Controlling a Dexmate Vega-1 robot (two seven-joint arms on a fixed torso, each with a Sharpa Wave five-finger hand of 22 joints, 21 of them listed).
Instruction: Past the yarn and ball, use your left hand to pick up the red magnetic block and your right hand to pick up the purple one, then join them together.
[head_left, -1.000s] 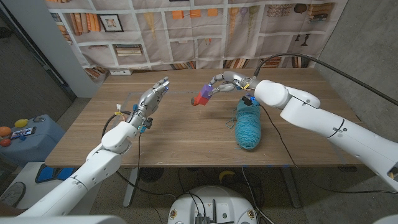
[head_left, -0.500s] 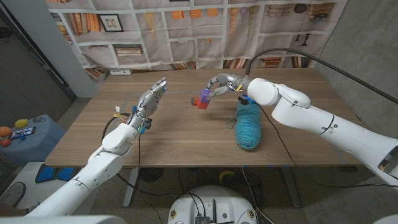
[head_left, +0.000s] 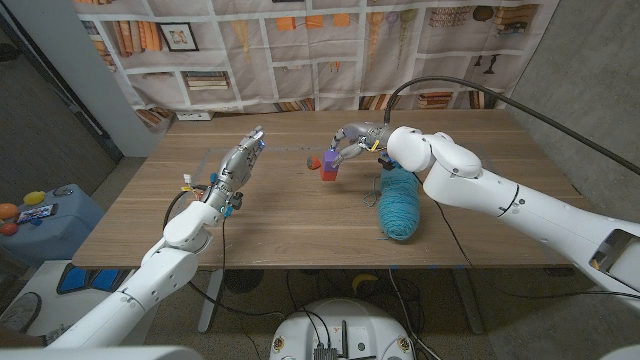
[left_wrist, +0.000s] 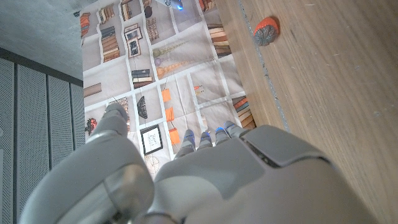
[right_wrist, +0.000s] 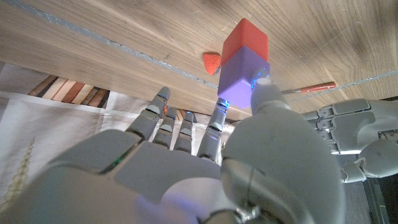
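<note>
Blocks joined: purple block (right_wrist: 241, 78) on red block (right_wrist: 245, 40), now lowered toward the table, pinched by the right hand (head_left: 352, 139). Left hand (head_left: 243, 158) stays raised, fingers apart, holding nothing.

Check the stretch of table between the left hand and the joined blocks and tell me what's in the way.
A small ball lies there. In the head view it lies between the open left hand and the red block, which sits under the purple block at the right hand. The small ball lies beside the blocks; the yarn is off to their right.
</note>
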